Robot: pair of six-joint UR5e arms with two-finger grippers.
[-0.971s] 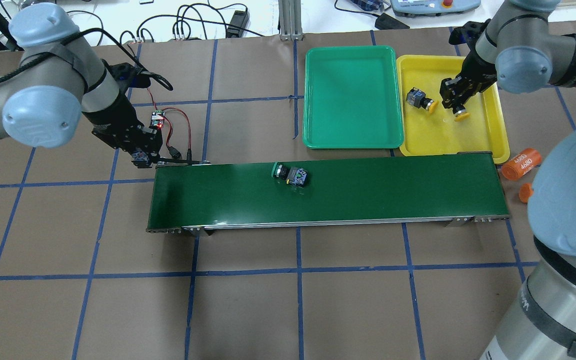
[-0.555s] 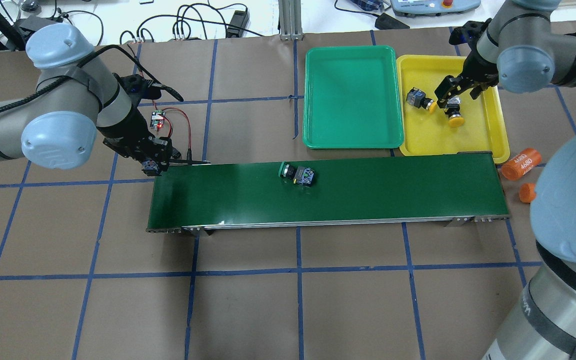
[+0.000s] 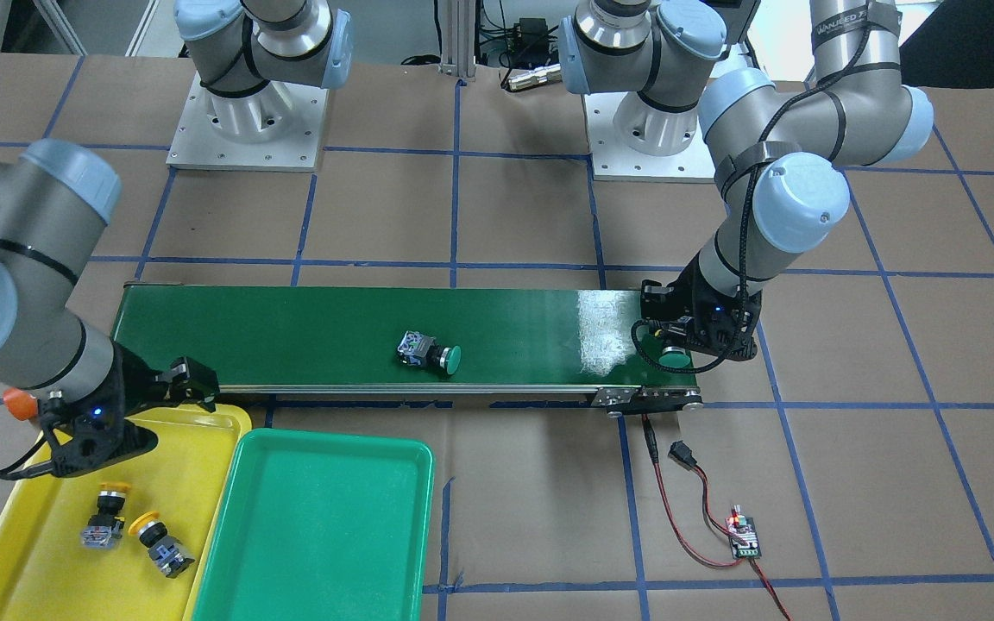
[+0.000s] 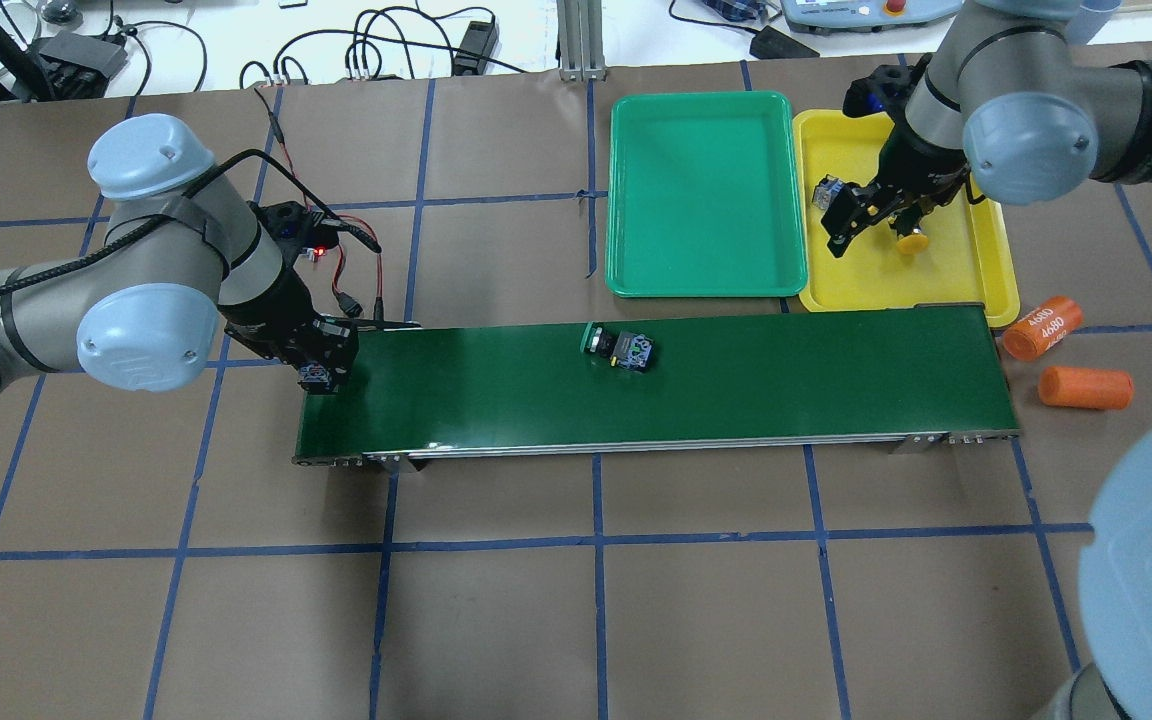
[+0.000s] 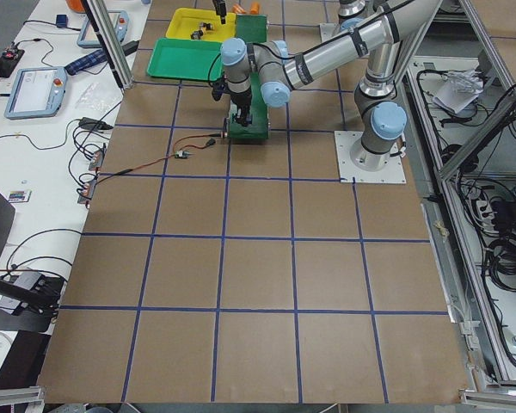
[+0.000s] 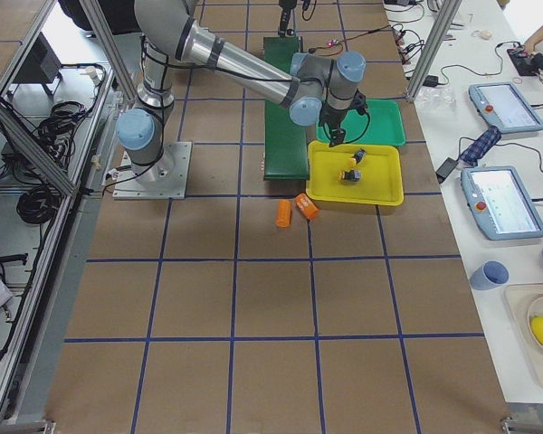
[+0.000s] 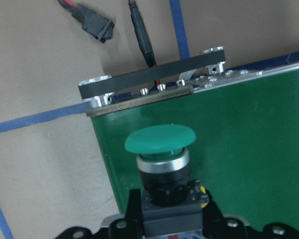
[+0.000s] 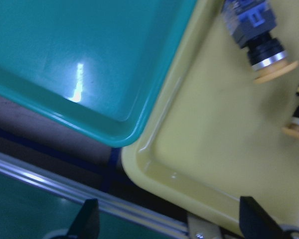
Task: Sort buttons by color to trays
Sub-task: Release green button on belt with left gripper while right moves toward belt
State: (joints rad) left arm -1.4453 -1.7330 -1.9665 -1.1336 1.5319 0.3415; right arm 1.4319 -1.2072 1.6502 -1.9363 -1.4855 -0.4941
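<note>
My left gripper (image 4: 321,374) is shut on a green button (image 7: 160,142) and holds it just over the left end of the conveyor belt (image 4: 786,380). A second green button (image 4: 618,348) lies on its side near the belt's middle. Behind the belt sit the green tray (image 4: 706,190), with nothing in it, and the yellow tray (image 4: 976,270). Two yellow buttons (image 3: 104,517) (image 3: 160,539) lie in the yellow tray. My right gripper (image 4: 851,228) hangs open over that tray's left part, above the buttons and holding nothing.
Two orange cylinders (image 4: 1041,328) (image 4: 1086,388) lie off the belt's right end. A small circuit board (image 3: 743,535) with red wires lies behind the belt's left end, its plug at the belt frame. Brown paper with a blue tape grid covers the table.
The right gripper opened, left a yellow button in the yellow tray and moved left. The left gripper lowered its green button a little over the belt's left end. The loose green button drifted right.
</note>
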